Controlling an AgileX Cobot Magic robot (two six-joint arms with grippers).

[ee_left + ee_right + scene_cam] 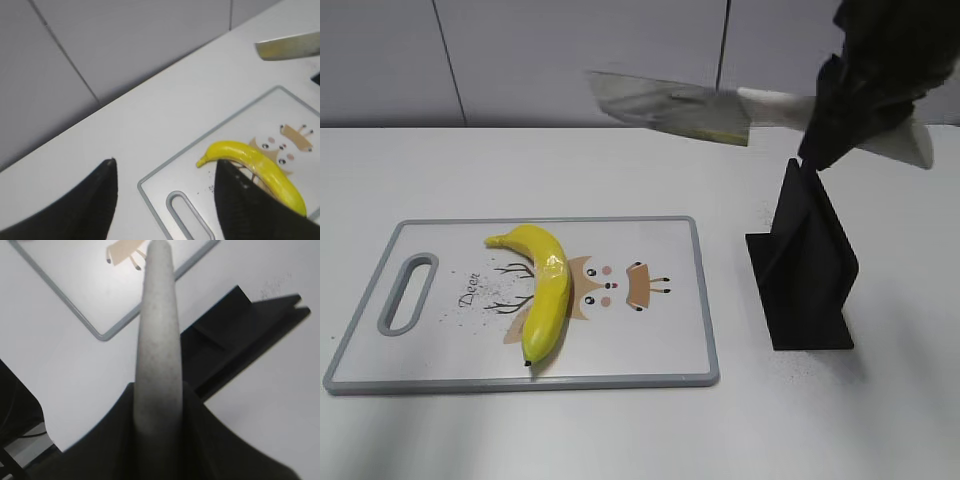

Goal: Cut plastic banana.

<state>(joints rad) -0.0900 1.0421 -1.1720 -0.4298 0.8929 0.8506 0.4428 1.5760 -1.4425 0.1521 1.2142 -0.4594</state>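
A white table stands in front of a pale grey panelled wall. On the left half of the table lies a white cutting board with a grey rim, a grey oval handle slot at its left end, and a cartoon deer drawing in the middle. The plastic banana lies on the board, a little left of its centre, over the left part of the drawing. It is glossy yellow and curved, with one tip pointing to the far left and the other, a dark one, towards the near edge of the board, and a shiny band around its middle. To the right of the board, apart from it, stands a black knife stand on a flat base. Above the stand, the right gripper holds a knife by its pale handle, with its dark fingers closed around it. The broad grey blade points left, held in the air above the far right end of the board and well clear of the banana. The left gripper shows only in the left wrist view, where its two dark fingers stand wide apart with nothing between them, held high above the table, well away from the board and the banana.
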